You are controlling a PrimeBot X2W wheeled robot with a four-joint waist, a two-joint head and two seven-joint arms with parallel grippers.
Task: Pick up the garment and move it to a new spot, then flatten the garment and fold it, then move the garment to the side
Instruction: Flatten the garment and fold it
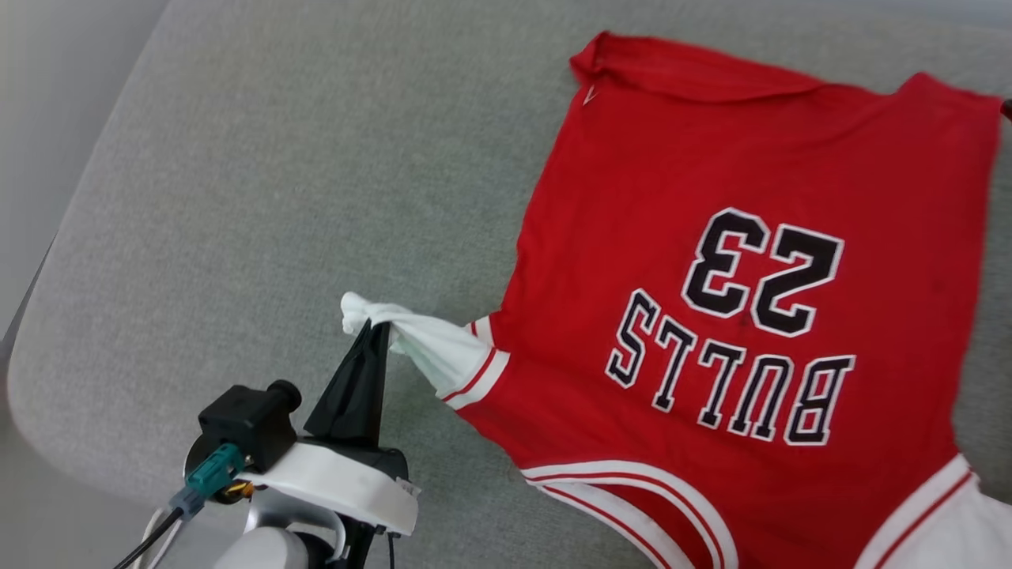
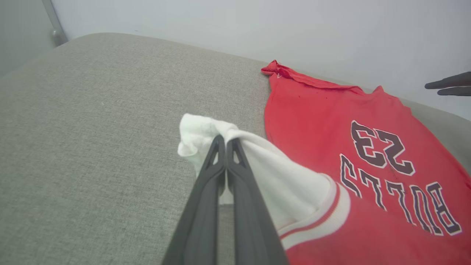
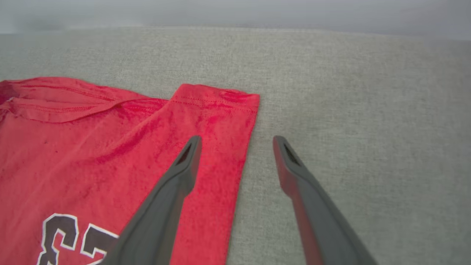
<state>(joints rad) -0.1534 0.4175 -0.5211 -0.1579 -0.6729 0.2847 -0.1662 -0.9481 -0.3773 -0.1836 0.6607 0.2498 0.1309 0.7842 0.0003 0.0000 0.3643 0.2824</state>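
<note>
Grey woven cushion (image 1: 277, 197), something like a sofa seat or padded bench, with a plain pale wall (image 2: 257, 25) behind it along the top of the left wrist view. The fabric looks grippy, so I'd guess cloth will drag on it rather than slide.

The garment (image 1: 711, 237) lies mostly flat across the right half of the head view, lettering side up and upside down from the robot's side. Its white sleeve (image 1: 431, 352) is pulled out toward the lower middle of the frame.

The left gripper (image 1: 378, 328) is pinched tight on the bunched end of that sleeve. The right gripper (image 3: 237, 141) has its jaws wide apart with nothing in them. One finger is over the red corner near the hem and the other is over bare cushion.

Handling-wise it's a light, floppy knit with zero stiffness, so it'll sag and crease wherever it isn't supported. Best holds are probably the thicker bits, like the striped trim, hem corners or shoulder seams. Pinching a single layer mid-panel would likely just tent it up.
</note>
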